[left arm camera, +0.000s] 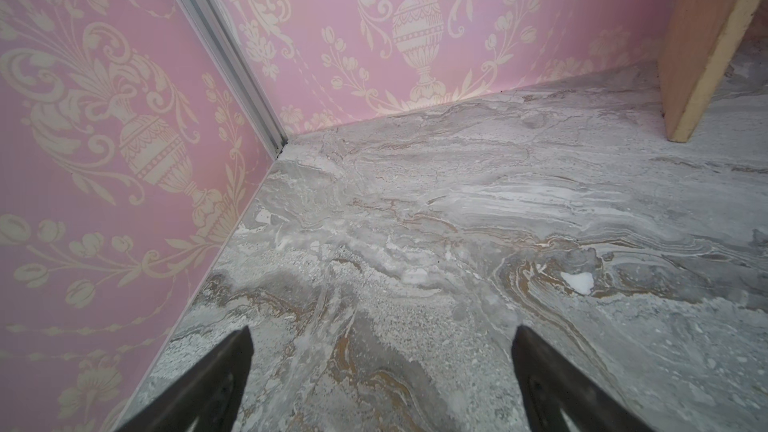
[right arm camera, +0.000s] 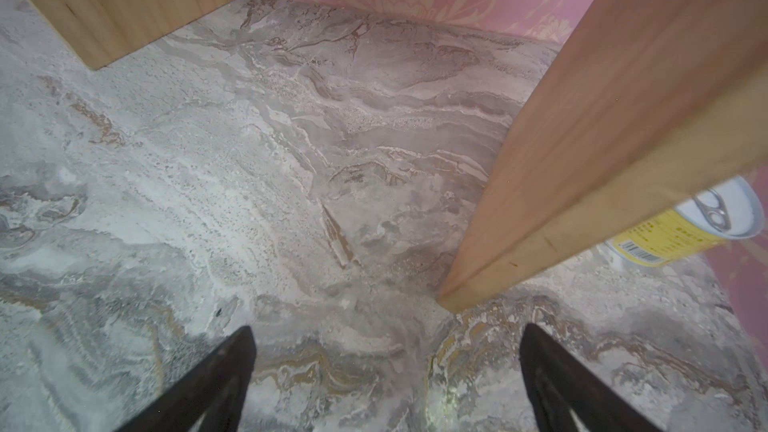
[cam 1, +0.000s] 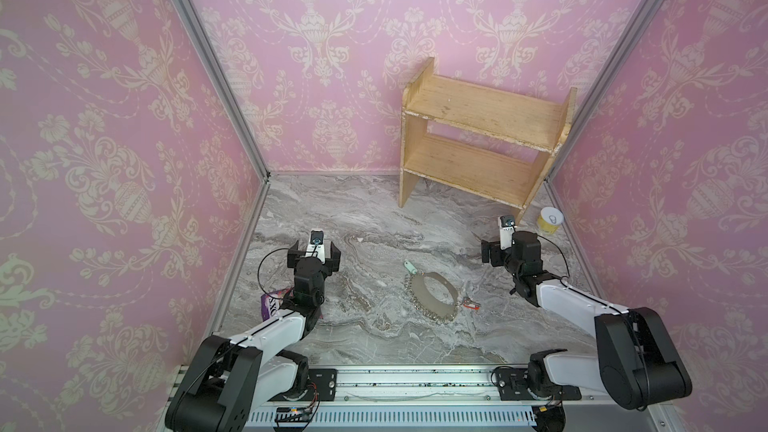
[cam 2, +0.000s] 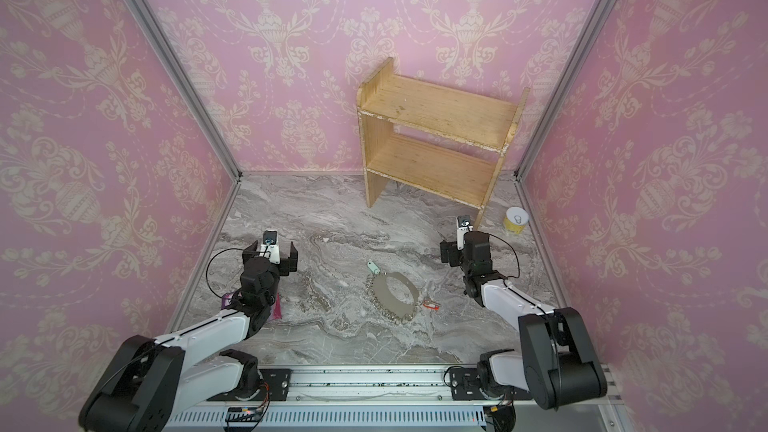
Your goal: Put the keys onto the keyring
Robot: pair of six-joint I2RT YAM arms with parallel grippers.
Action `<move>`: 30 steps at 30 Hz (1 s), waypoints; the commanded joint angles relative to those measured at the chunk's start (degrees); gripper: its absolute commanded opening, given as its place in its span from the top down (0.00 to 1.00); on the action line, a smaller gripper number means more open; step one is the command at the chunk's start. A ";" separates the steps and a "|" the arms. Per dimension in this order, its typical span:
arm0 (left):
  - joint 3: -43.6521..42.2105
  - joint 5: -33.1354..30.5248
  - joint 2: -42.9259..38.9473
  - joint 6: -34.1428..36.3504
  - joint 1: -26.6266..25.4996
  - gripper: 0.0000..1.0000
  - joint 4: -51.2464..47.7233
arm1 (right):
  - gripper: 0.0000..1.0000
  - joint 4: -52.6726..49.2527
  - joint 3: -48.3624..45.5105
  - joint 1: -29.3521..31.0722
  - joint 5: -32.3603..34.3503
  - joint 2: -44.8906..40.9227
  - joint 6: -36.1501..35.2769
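Note:
The keyring (cam 1: 426,297) (cam 2: 388,295), a tan crescent band edged with silver rings, lies flat mid-table in both top views. The keys (cam 1: 471,305) (cam 2: 432,305), a small silver key on a red-orange tag, rest on the marble at the band's right end. A pale green tag (cam 1: 411,268) lies at its far end. My left gripper (cam 1: 313,248) (left arm camera: 382,334) hovers open to the left of the keyring, with nothing between its fingers. My right gripper (cam 1: 505,243) (right arm camera: 386,334) stands open and empty at the right, near the shelf's foot. Neither wrist view shows the keys or the keyring.
A two-level wooden shelf (cam 1: 478,147) (right arm camera: 602,139) stands at the back right. A yellow can (cam 1: 550,220) (right arm camera: 673,234) sits beside its right leg. A purple snack packet (cam 1: 272,303) lies under the left arm. Pink patterned walls close in three sides.

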 commanded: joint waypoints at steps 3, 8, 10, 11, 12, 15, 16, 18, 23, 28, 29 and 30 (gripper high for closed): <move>-0.58 4.87 6.99 1.78 3.56 0.01 12.45 | 0.00 9.86 -1.56 -0.76 -3.91 2.68 -0.99; -0.83 9.36 14.41 -0.59 6.90 0.01 19.04 | 0.00 17.39 -5.17 -1.11 -4.56 4.14 -0.81; -1.35 10.48 17.91 0.11 7.05 0.01 23.62 | 0.00 17.84 -5.69 -1.70 -4.83 3.76 -0.34; -1.66 10.21 19.51 -0.18 7.05 0.01 25.43 | 0.00 19.06 -6.23 -1.87 -5.00 3.92 -0.16; -1.89 10.03 21.21 -0.34 7.22 0.01 27.52 | 0.00 19.55 -6.59 -2.10 -5.00 3.89 0.12; -2.80 9.68 24.86 -1.48 8.12 0.01 33.06 | 0.00 23.11 -7.82 -3.23 -6.26 5.52 1.04; -3.03 10.60 25.81 -1.76 8.49 0.01 34.23 | 0.00 25.43 -8.35 -3.59 -7.42 7.21 0.94; -2.80 11.58 26.40 -2.51 9.32 0.01 34.26 | 0.00 25.07 -7.27 -3.88 -7.75 8.60 1.18; -1.75 12.39 28.21 -2.84 9.88 0.01 34.22 | 0.00 23.02 -5.87 -4.17 -5.46 9.28 2.70; -1.91 12.29 28.17 -2.98 9.97 0.01 34.20 | 0.00 22.45 -5.44 -4.35 -4.42 9.55 3.23; -1.77 12.26 28.19 -2.97 10.04 0.01 34.20 | 0.00 22.27 -5.22 -4.36 -4.47 9.63 3.25; -1.81 12.15 28.22 -2.99 10.00 0.01 34.20 | 0.00 22.23 -5.18 -4.35 -4.43 9.57 3.25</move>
